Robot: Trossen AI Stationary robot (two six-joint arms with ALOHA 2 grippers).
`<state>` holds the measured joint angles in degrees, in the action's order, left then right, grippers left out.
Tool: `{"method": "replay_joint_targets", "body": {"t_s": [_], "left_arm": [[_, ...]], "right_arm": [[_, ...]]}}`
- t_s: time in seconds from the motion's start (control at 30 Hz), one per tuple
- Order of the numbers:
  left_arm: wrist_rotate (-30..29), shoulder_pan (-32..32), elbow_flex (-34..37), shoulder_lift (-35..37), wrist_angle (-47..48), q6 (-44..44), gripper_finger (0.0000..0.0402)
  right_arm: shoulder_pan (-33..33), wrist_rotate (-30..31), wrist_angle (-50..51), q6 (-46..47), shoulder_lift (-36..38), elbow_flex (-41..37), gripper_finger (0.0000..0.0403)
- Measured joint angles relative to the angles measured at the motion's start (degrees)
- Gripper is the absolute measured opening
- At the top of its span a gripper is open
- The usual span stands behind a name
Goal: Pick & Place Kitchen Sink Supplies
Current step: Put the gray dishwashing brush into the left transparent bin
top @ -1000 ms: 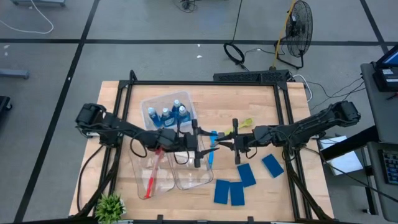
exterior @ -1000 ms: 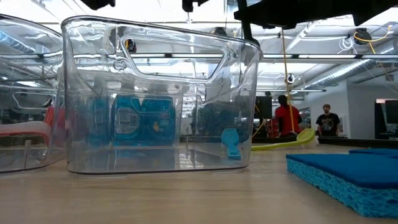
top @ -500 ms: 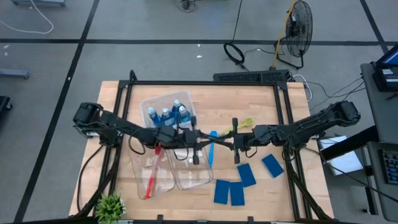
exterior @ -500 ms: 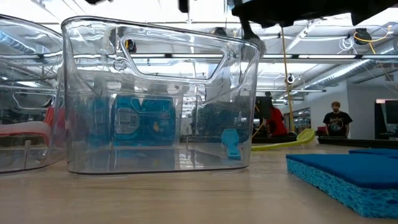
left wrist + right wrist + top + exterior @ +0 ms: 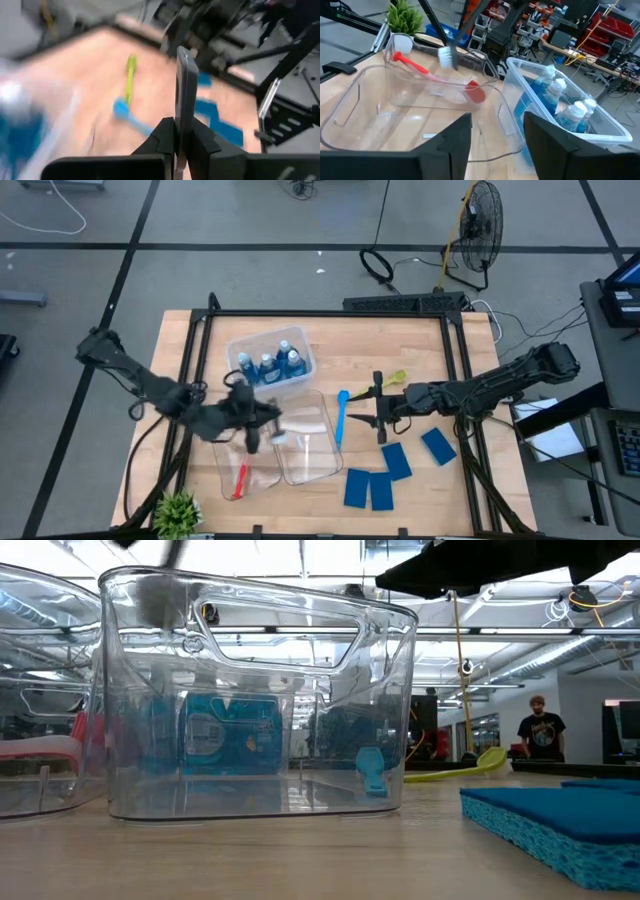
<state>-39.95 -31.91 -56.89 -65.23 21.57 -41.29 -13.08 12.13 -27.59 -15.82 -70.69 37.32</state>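
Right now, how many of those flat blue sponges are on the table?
4. All lie on the bare wood near the right arm: two side by side at the front, one just behind them, one farther right. None appear hidden.

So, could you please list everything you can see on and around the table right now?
bottles: about four, blue with pale caps, in the far clear bin
clear bins: three, one behind and two side by side in front
red brush: one, inside the left front bin
blue brush: one, on the table right of the bins
yellow-green brush: one, on the table beyond the blue brush
sponges: four, blue, flat on the table's near right
potted plant: one, green, near-left corner
fan: one, on the floor behind
person: one, in the room behind
left gripper: shut on a slim grey brush, above the front bins
right gripper: open, beside the blue brush
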Motion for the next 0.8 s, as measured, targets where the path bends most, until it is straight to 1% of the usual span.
{"method": "replay_joint_targets", "body": {"t_s": [0.1,0.17,0.27,0.4,0.53,0.6,0.7,0.8], "left_arm": [[-2.1,-5.0,0.0,0.9,7.2,-12.2,0.002],[-2.3,-8.1,0.0,0.8,11.5,-19.4,0.002],[-5.3,-11.9,0.0,-0.9,17.4,-29.9,0.002],[-7.1,-15.5,0.0,-4.0,22.5,-41.5,0.002],[-8.0,-16.7,0.1,-7.4,21.9,-47.4,0.0025],[-7.9,-16.8,0.1,-8.5,21.7,-49.1,0.0039],[-5.9,-16.8,0.1,-10.0,21.9,-49.3,0.0067],[-5.5,-16.8,0.1,-10.7,21.9,-49.4,0.0093]], "right_arm": [[0.0,0.0,-0.4,0.4,0.0,0.0,0.0172],[0.0,0.0,-0.6,0.4,0.0,0.0,0.017],[0.0,0.0,-0.9,0.4,0.0,0.0,0.0167],[0.0,0.0,-0.9,0.4,0.0,0.0,0.0165],[0.0,0.0,-0.9,0.4,0.0,0.0,0.0164],[0.0,0.0,-0.9,0.6,0.0,0.0,0.0164],[0.0,0.0,-1.0,1.7,0.0,0.0,0.0166],[0.0,0.0,-0.9,1.9,0.0,0.0,0.017]]}}
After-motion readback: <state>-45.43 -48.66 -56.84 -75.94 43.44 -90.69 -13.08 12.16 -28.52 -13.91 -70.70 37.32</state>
